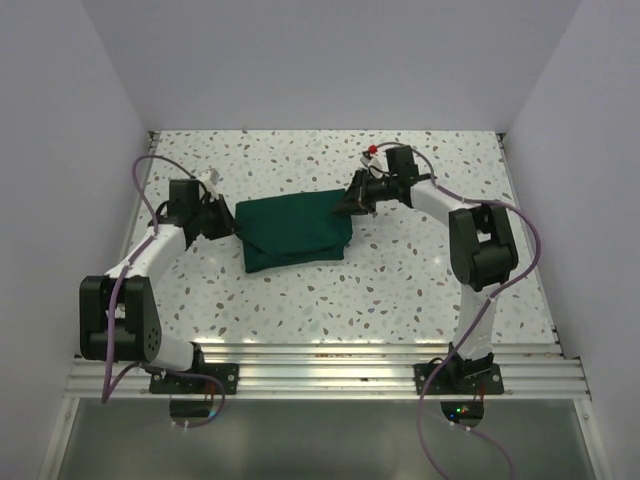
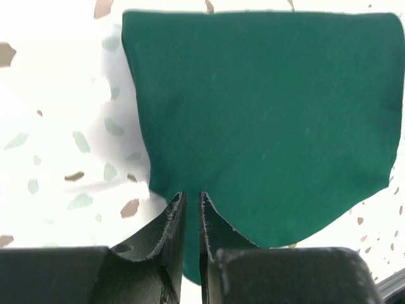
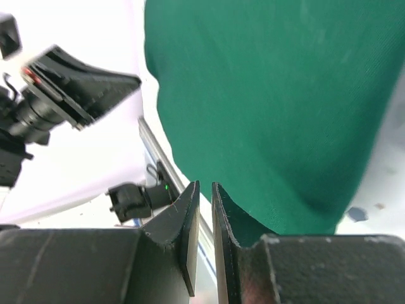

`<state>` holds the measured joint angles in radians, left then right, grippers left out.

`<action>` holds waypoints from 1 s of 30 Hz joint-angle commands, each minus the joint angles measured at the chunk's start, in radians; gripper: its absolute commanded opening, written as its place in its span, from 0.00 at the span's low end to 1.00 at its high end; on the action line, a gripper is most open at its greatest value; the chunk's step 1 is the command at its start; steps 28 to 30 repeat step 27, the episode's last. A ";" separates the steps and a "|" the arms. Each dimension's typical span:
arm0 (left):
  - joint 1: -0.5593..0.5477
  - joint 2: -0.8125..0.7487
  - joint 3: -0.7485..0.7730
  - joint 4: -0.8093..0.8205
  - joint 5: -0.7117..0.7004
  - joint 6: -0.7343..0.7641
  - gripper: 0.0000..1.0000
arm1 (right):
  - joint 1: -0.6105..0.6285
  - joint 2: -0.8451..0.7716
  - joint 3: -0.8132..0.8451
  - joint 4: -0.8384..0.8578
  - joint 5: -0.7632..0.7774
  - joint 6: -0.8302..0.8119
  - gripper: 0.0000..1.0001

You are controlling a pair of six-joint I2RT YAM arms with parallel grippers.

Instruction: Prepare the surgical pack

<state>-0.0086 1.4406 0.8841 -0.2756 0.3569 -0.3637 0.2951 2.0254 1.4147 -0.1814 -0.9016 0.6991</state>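
Observation:
The surgical pack shows as a dark green cloth [image 1: 295, 232] folded into a rectangular bundle at the middle of the speckled table. No steel tray, instruments or gauze pads are in view. My left gripper [image 1: 228, 222] is at the bundle's left edge. In the left wrist view its jaws [image 2: 192, 195] stand almost together, with green cloth [image 2: 266, 114] between them. My right gripper [image 1: 350, 203] is at the bundle's far right corner. In the right wrist view its jaws [image 3: 205, 185] stand almost together at the edge of the cloth [image 3: 266, 95].
White walls close off the table on the left, back and right. An aluminium rail [image 1: 330, 365] carrying both arm bases runs along the near edge. The left arm [image 3: 63, 88] and part of that rail show in the right wrist view.

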 commanded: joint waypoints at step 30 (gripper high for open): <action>-0.047 -0.226 -0.006 0.048 0.092 0.008 0.99 | -0.048 -0.476 -0.428 -0.247 0.386 -0.187 0.99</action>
